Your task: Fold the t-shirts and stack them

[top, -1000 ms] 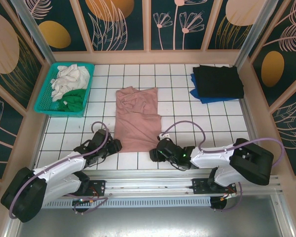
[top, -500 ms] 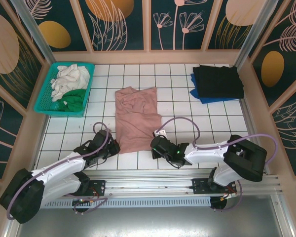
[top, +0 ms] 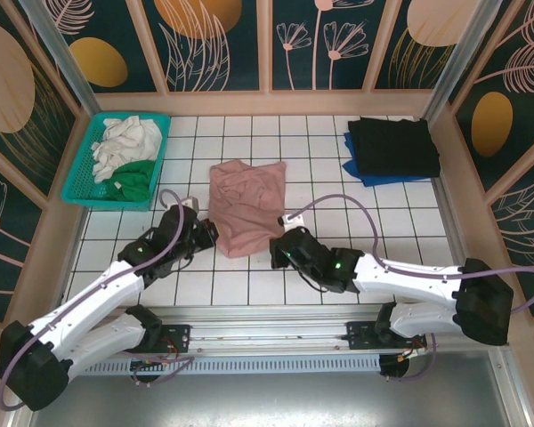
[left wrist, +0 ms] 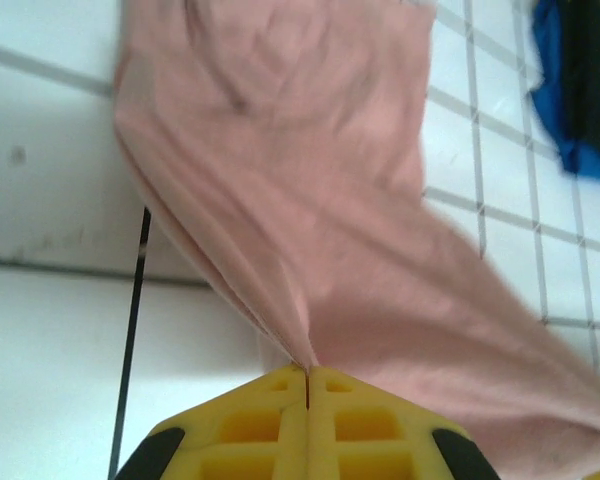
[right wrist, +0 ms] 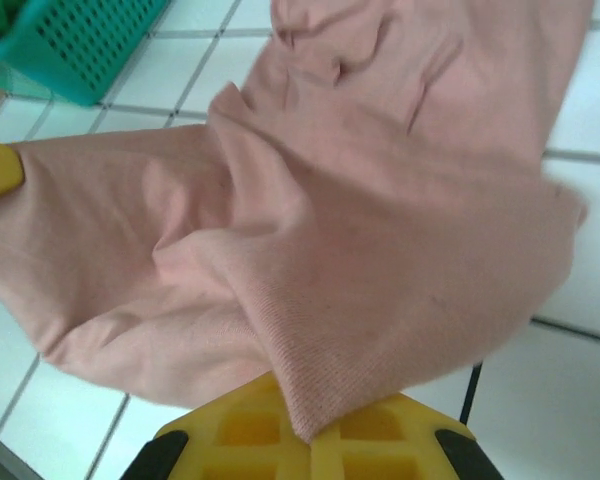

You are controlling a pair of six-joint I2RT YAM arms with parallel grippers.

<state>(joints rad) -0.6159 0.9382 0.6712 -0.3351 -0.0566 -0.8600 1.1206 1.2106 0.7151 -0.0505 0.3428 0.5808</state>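
Pink t-shirt [top: 246, 203] pinched at two corners.
Left gripper [left wrist: 307, 376] and right gripper [right wrist: 308, 445] each clamp its hem; cloth extends ahead of both.

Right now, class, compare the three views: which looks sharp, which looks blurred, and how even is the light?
Top view: sharp and evenly lit across the pink shirt. Left wrist view: the pink shirt and the blue shirt are smeared, and the grid lines are soft. Right wrist view: the knit weave is crisp near the yellow fingers, while the basket in the corner is softer.
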